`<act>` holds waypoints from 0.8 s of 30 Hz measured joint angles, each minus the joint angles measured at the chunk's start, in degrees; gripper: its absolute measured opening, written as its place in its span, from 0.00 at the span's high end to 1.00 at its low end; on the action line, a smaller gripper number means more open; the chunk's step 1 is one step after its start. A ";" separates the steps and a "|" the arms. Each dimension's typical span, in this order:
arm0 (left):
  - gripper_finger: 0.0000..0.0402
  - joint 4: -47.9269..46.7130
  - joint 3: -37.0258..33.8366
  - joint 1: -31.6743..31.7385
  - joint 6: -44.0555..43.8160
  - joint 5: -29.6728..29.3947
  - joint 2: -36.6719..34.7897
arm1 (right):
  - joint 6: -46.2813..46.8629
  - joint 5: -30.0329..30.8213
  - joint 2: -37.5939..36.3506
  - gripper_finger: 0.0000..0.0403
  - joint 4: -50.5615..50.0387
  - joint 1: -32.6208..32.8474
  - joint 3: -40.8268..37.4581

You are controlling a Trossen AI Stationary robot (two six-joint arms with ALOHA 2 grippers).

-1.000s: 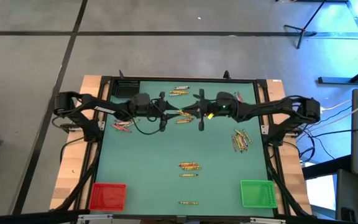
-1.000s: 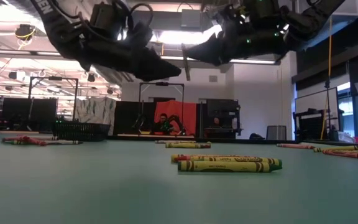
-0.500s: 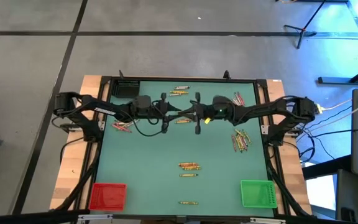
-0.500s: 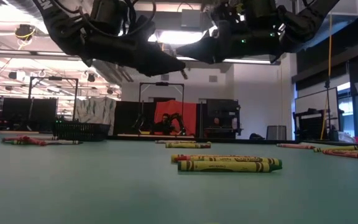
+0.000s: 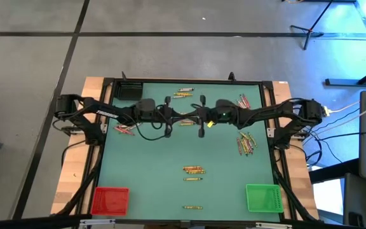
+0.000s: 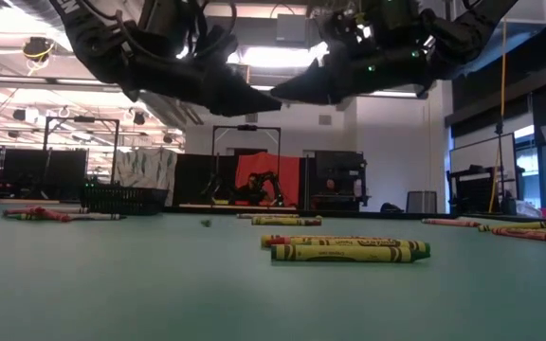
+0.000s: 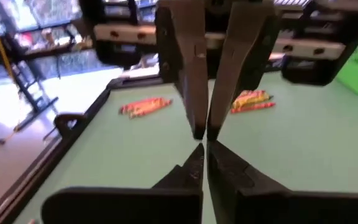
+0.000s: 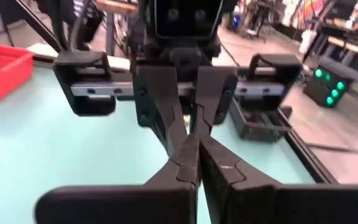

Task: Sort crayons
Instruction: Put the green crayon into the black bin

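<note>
Left gripper [image 5: 178, 117]: raised over the far middle of the table, fingers pressed together tip to tip with the other arm's; nothing visibly held.
Right gripper [image 5: 192, 116]: facing it from the right, fingers likewise closed; whether a crayon sits between the meeting tips I cannot tell.
Step in hand: judged a hand-over or a meeting above the table; doing it well likely calls for keeping both tips level and letting go only once the other side grips firmly.
Crayons: red group at far left [image 5: 125, 128]; yellow ones at the far edge [image 5: 183, 93]; a small group mid-table [image 5: 193, 170]; a mixed heap at right [image 5: 246, 144].
Red bin [image 5: 110, 201]: near left corner.
Green bin [image 5: 262, 197]: near right corner.
Table [image 5: 151, 165]: green mat.
Room: workshop, racks, lights behind.
</note>
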 joint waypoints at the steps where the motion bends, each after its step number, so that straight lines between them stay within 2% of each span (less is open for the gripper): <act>1: 0.97 -1.09 -0.01 0.08 -0.07 -0.39 -0.31 | 0.54 0.90 0.00 0.97 -0.67 0.00 0.00; 6: 0.88 -7.73 -0.04 1.08 -1.80 -2.89 -3.73 | 2.19 7.23 -1.26 0.90 -8.58 -0.04 0.00; 12: 0.77 -15.95 -0.04 2.42 -3.13 -2.98 -8.19 | 2.69 17.01 -8.53 0.71 -29.10 -0.04 0.02; 17: 0.76 -19.92 -0.04 2.96 -2.43 -3.13 -8.93 | 5.39 28.38 -13.18 0.62 -45.08 -1.52 0.02; 20: 0.76 -21.13 -0.04 3.04 -2.70 -4.87 -8.93 | 7.46 28.49 -13.70 0.62 -51.71 -4.65 0.00; 24: 0.76 -26.09 -0.04 3.04 -4.13 -5.96 -9.42 | 8.51 26.02 -12.86 0.62 -53.42 -8.22 0.00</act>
